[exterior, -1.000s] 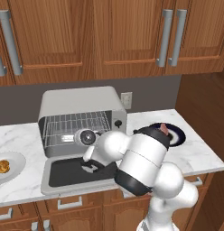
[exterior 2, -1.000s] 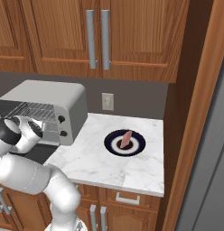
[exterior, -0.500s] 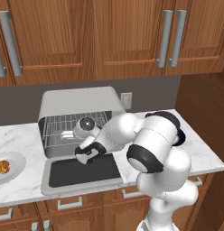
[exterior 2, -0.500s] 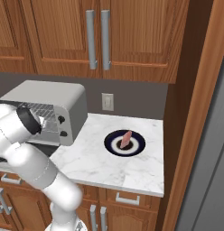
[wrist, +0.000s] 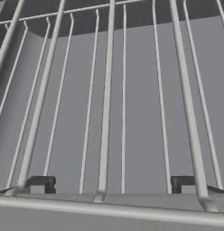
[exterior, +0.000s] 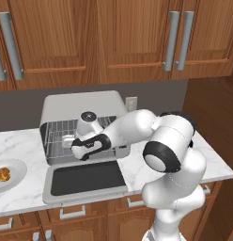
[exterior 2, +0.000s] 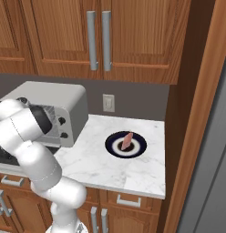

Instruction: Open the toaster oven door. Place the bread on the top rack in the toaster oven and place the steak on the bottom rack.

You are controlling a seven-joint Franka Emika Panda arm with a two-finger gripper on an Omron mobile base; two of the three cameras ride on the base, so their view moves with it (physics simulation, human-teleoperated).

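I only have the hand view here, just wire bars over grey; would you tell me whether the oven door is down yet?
Observer: Yes. In the left base view the toaster oven door lies flat on the counter.
Operator: Thank you. Where is the bread?
Observer: On a white plate to the left of the toaster oven; the bread is untouched.
Operator: And the steak?
Observer: The steak sits on a dark plate to the oven's right.

Even, soft rendered light — faint shadows, slightly blurry throughout.
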